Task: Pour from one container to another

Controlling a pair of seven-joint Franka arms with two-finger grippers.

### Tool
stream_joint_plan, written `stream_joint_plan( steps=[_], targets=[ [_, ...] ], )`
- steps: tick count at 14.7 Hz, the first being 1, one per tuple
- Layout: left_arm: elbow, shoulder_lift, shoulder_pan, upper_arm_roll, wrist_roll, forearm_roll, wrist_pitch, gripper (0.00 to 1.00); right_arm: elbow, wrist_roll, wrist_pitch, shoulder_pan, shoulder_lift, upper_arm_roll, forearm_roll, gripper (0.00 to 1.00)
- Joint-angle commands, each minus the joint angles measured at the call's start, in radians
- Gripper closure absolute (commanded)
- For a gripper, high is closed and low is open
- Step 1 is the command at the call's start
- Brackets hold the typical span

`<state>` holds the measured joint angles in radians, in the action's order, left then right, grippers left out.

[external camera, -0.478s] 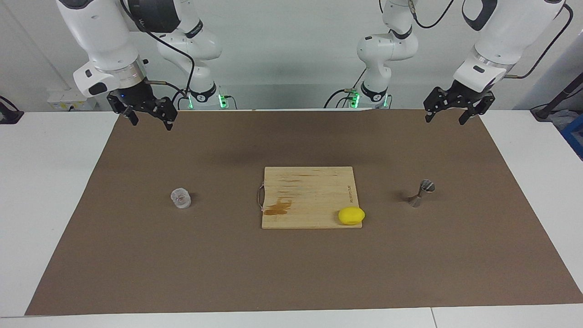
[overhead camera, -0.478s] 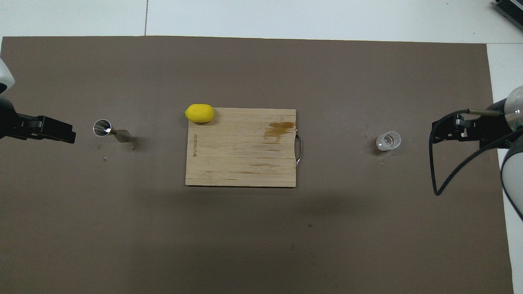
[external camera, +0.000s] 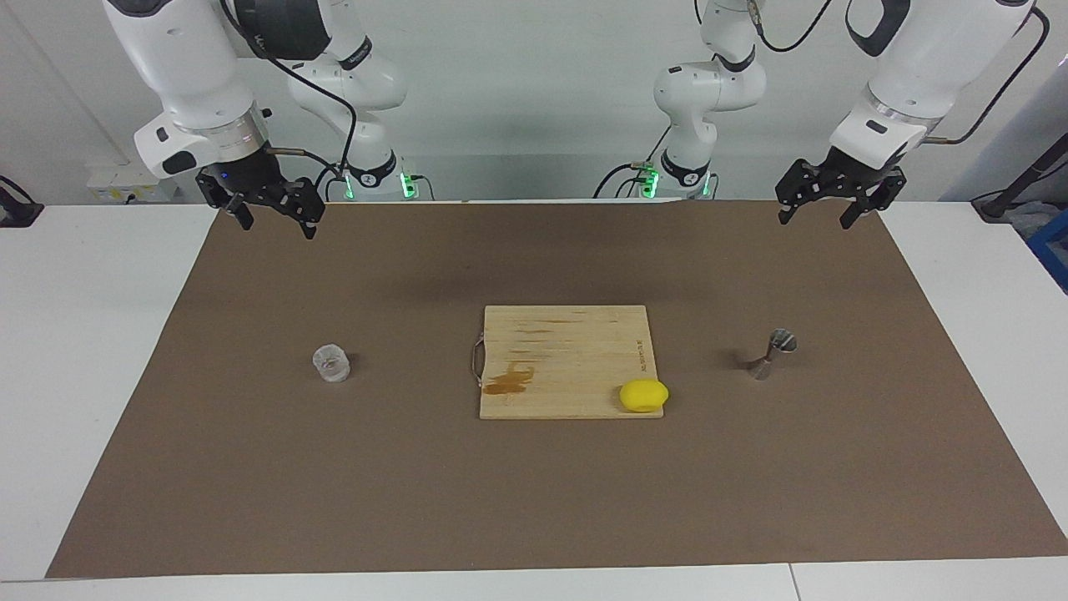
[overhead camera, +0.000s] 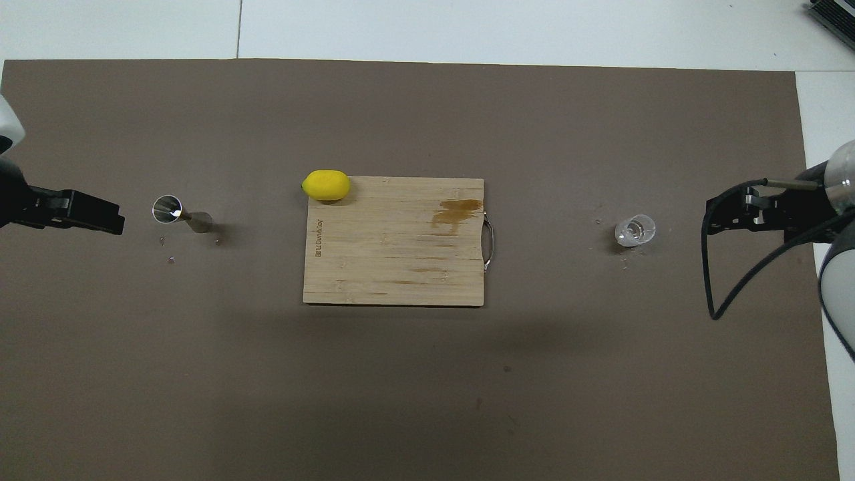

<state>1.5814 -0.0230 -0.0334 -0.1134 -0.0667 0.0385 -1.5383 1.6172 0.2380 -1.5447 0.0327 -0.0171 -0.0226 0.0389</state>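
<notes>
The clear faceted glass cup (external camera: 332,364) stands on the brown mat toward the right arm's end; it also shows in the overhead view (overhead camera: 634,231). The steel hourglass jigger (external camera: 772,355) stands upright toward the left arm's end, and also shows in the overhead view (overhead camera: 180,212). My right gripper (external camera: 275,219) hangs open and empty in the air over the mat's edge by the robots, well apart from the cup; it also shows in the overhead view (overhead camera: 712,218). My left gripper (external camera: 815,217) hangs open and empty the same way, well apart from the jigger; it also shows in the overhead view (overhead camera: 115,220).
A wooden cutting board (external camera: 567,342) with a brown stain and a metal handle lies in the middle of the mat (external camera: 417,484), between cup and jigger. A yellow lemon (external camera: 643,396) sits on the board's corner away from the robots, toward the jigger.
</notes>
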Motion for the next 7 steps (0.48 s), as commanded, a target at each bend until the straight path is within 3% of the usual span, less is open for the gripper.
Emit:
stream_joint_plan(
  steps=[1,7],
  targets=[
    [0.035,-0.026,0.006,0.003,0.002,-0.009,-0.023,0.0,0.026,-0.022,-0.008,-0.011,-0.024,-0.002,-0.024,0.0],
    [0.04,-0.029,0.006,0.003,-0.005,-0.009,-0.017,0.0,0.026,-0.022,-0.008,-0.011,-0.023,0.0,-0.024,0.0]
  ],
)
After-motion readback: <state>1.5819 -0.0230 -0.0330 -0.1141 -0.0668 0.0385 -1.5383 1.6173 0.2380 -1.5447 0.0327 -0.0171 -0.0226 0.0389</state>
